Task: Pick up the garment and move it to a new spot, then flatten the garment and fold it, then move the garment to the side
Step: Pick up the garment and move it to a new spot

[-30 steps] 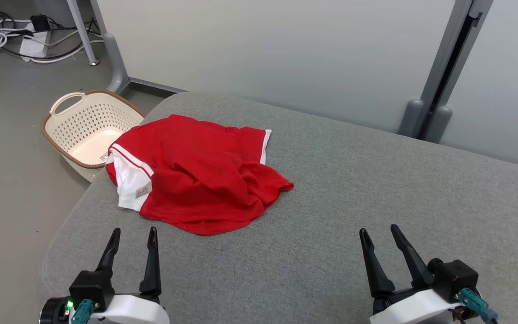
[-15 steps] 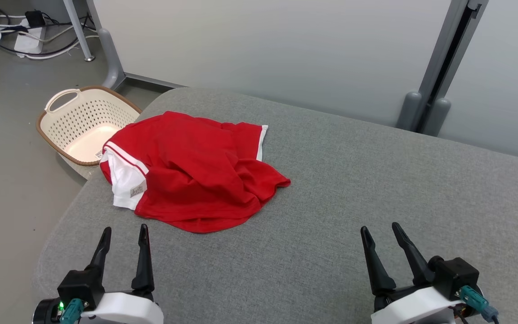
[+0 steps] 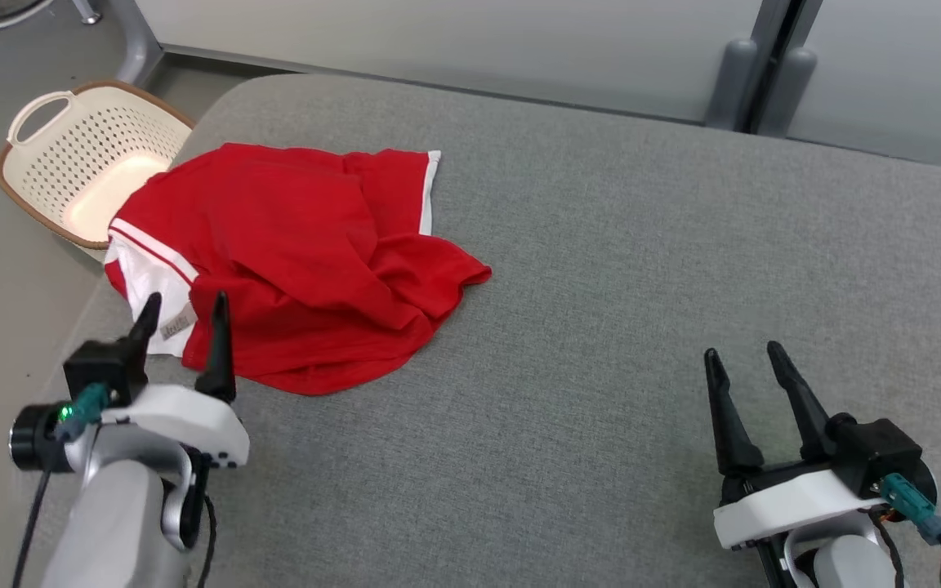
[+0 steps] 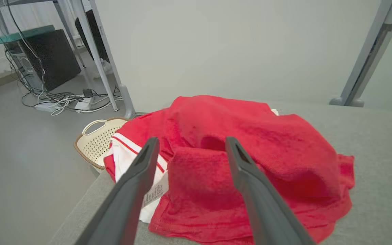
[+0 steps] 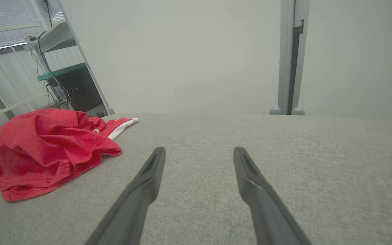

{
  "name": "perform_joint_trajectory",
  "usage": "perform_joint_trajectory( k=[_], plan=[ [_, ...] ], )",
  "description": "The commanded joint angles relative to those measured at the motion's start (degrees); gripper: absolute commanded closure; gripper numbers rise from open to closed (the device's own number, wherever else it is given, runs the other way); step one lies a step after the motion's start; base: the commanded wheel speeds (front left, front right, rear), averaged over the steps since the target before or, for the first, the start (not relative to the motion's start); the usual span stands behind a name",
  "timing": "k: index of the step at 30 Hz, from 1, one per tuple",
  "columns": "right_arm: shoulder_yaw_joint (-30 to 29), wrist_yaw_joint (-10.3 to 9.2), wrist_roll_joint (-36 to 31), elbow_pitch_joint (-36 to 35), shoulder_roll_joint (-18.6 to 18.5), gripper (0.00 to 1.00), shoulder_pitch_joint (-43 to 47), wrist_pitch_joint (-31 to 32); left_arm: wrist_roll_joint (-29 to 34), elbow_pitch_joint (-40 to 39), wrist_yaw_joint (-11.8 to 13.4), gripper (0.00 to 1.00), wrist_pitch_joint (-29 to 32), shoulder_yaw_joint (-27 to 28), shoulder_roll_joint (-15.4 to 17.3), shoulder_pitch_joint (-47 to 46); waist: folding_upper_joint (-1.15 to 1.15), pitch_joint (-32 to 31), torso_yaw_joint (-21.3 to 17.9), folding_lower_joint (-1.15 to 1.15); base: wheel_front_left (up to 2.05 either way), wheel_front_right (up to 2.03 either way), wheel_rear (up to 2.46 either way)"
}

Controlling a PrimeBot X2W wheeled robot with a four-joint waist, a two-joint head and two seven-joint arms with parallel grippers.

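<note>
Pale left arm (image 3: 111, 506) points its parted jaws at the garment (image 3: 299, 245).

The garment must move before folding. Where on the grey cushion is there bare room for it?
The widest bare stretch of the cushion lies between the garment and the right gripper, back to the far edge. The near strip between the grippers is bare too. Crowded: the left corner, with garment, left gripper and basket beyond it.

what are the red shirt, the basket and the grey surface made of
Red shirt: soft matte knit fabric, likely cotton or polyester; it creases and bunches. Basket: looks like cream moulded plastic with rows of holes and a brown rim. Grey surface: woven upholstery cloth, visibly textured weave, matte.
</note>
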Motion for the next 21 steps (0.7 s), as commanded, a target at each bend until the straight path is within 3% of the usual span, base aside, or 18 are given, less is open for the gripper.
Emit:
perform_joint_trajectory(
  k=[1,11,18,19,20,21],
  plan=[
    [-0.4,0.0,-0.3,-0.3,-0.6,0.0,-0.9,-0.1,0.3,1.8,-0.6,0.0,1.1,0.1,1.0,-3.4,0.0,3.3,-1.9,0.0,0.0,0.0,0.0],
    [-2.2,0.0,-1.7,-2.2,-1.2,0.0,-3.3,-0.1,-3.4,16.0,-3.0,0.0,11.6,2.0,6.4,-17.8,0.0,10.6,-5.9,0.0,0.0,0.0,0.0],
    [-2.5,0.0,-1.8,-3.0,-1.4,0.0,-4.0,-0.1,-4.9,23.3,-3.9,0.0,13.8,2.4,8.5,-22.5,0.0,13.1,-7.2,0.0,0.0,0.0,0.0],
    [-2.7,-0.01,-1.8,-2.9,-1.5,0.0,-4.1,-0.1,-5.2,25.3,-4.3,0.57,14.0,2.2,8.4,-23.5,0.0,13.4,-7.2,0.0,0.0,0.0,0.0],
    [-2.7,-0.01,-1.8,-2.8,-1.5,0.0,-4.1,-0.1,-5.4,26.0,-4.4,0.87,13.5,2.2,8.5,-24.0,0.0,13.4,-7.3,0.0,0.0,0.0,0.0],
    [-2.5,-0.01,-1.9,-2.6,-1.4,0.0,-4.2,-0.1,-5.3,26.6,-4.5,1.0,12.8,2.0,8.7,-24.1,0.0,13.2,-7.5,0.0,0.0,0.0,0.0]
  ],
)
